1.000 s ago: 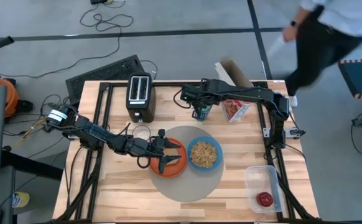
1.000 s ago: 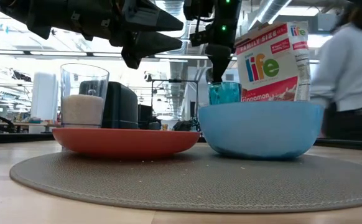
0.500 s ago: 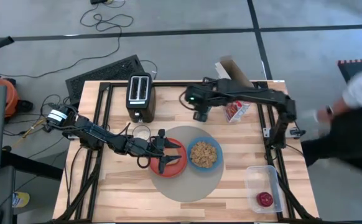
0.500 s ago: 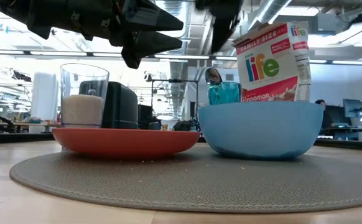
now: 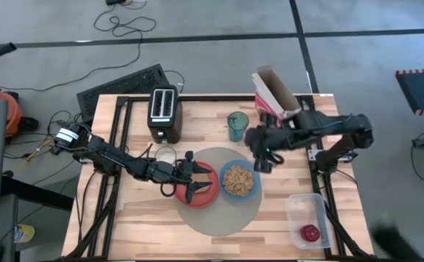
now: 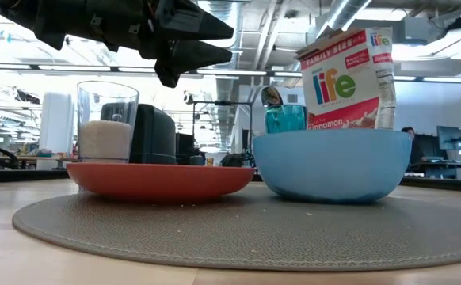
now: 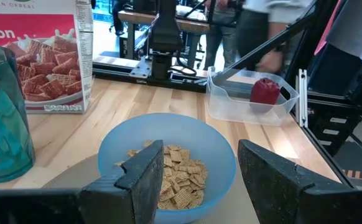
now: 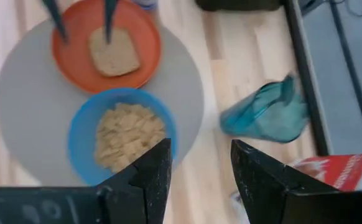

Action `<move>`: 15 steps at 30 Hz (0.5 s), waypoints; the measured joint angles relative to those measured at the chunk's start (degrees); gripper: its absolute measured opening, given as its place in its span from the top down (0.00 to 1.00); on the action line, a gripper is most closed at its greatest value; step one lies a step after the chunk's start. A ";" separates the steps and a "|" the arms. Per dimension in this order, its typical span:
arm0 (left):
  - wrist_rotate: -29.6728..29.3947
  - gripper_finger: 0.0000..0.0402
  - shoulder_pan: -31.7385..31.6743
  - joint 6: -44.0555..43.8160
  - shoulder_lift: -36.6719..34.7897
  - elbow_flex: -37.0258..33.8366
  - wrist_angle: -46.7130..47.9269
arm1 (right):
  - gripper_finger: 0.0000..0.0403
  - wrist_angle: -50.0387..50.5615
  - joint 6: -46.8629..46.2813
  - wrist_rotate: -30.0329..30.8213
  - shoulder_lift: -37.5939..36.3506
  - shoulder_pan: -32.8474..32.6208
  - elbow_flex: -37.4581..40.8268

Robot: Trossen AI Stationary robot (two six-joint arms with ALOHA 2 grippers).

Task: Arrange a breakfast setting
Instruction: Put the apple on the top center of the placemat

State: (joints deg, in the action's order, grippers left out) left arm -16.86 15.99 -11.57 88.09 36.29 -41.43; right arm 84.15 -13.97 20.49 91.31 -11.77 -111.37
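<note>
A round grey-beige mat [image 5: 219,211] bears a red-orange plate [image 5: 206,195] with a toast slice [image 8: 112,53] and a blue bowl [image 5: 239,180] of cereal. My left gripper [image 5: 190,189] hovers open over the plate, empty. A teal tumbler [image 5: 237,125] stands beyond the mat, and a spoon [image 6: 272,96] sticks out of its top. My right gripper [image 5: 263,161] is open and empty, above the table to the right of the tumbler and bowl. A small clear glass [image 5: 165,155] stands left of the mat. A small red fruit [image 5: 310,233] lies in a clear tub.
A black toaster [image 5: 164,113] stands at the far left of the table. A red-and-white cereal box [image 5: 274,102] stands at the far right, just to the right of the tumbler. The clear tub [image 5: 307,215] sits at the near right corner. Bare wood lies near the front edge.
My right gripper has risen off the teal tumbler, leaving the spoon standing in it, and has swung toward the table's right and near side, now looking down on the mat. A person has walked past beyond the table's far right corner.
</note>
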 joint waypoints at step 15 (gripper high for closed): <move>0.02 0.52 0.09 -0.29 -0.02 0.00 0.98 | 0.53 -2.22 -23.21 -0.88 -1.79 -20.85 15.46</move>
State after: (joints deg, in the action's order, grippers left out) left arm -16.84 16.08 -11.87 88.07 36.29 -40.45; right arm 81.94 -37.18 19.61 89.52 -32.62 -95.91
